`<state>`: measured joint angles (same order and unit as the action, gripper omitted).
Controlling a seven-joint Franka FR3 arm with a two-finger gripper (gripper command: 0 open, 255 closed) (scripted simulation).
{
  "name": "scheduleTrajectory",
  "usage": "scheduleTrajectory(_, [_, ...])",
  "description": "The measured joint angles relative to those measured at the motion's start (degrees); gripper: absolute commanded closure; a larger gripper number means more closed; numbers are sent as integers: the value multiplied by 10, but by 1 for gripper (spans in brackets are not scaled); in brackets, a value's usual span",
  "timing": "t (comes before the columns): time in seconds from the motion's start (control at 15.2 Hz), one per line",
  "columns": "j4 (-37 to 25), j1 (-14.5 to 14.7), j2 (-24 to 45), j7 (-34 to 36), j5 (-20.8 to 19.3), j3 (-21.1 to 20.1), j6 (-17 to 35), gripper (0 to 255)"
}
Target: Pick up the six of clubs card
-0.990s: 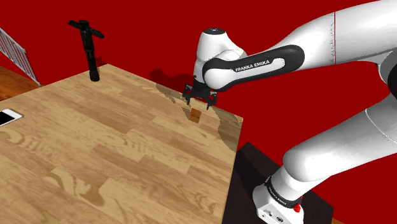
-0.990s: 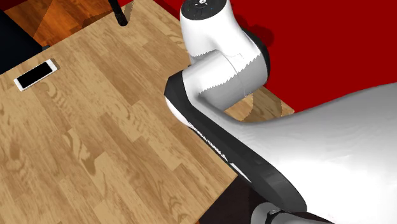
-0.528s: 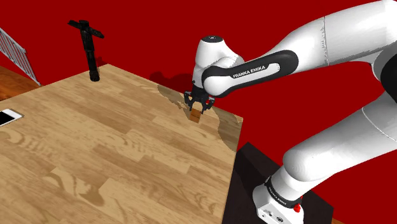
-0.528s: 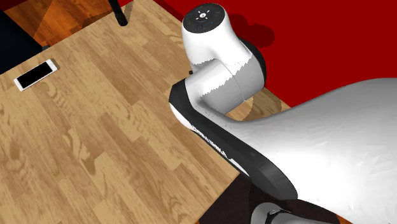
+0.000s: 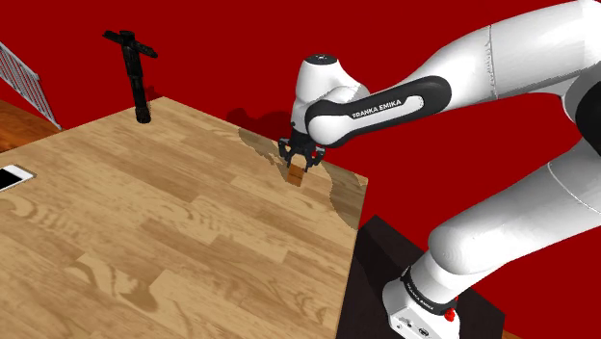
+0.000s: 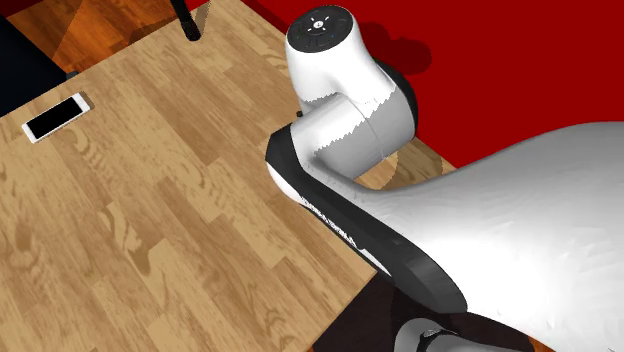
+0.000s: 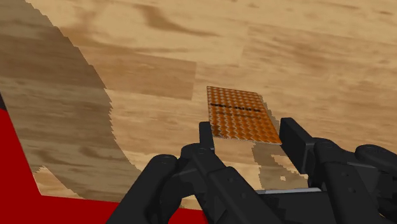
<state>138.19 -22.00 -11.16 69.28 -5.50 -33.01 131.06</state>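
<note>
One card [image 7: 242, 114]: orange zigzag back, lying flat on the wooden table [image 7: 318, 51] near a corner.
Feel: we think thin, light, bendy and slippery.
Hold: we'd pinch its two side edges.
Gripper [image 7: 249, 139]: open, one finger at each side of the card.

From beside the stand, the shoulder camera looks down across the light wooden plank counter [image 5: 144, 231] toward the plain red wall [image 5: 222, 48]. The second exterior camera hangs higher and closer over that same counter, while the wrist camera stares closely at its planks.
</note>
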Motion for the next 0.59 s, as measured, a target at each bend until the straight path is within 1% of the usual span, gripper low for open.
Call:
scheduleTrajectory(0.13, [-4,1,-5,-5,4,2,-8,255])
scheduleTrajectory(0.59, [-34,7,-34,-26,24,11,-62,255])
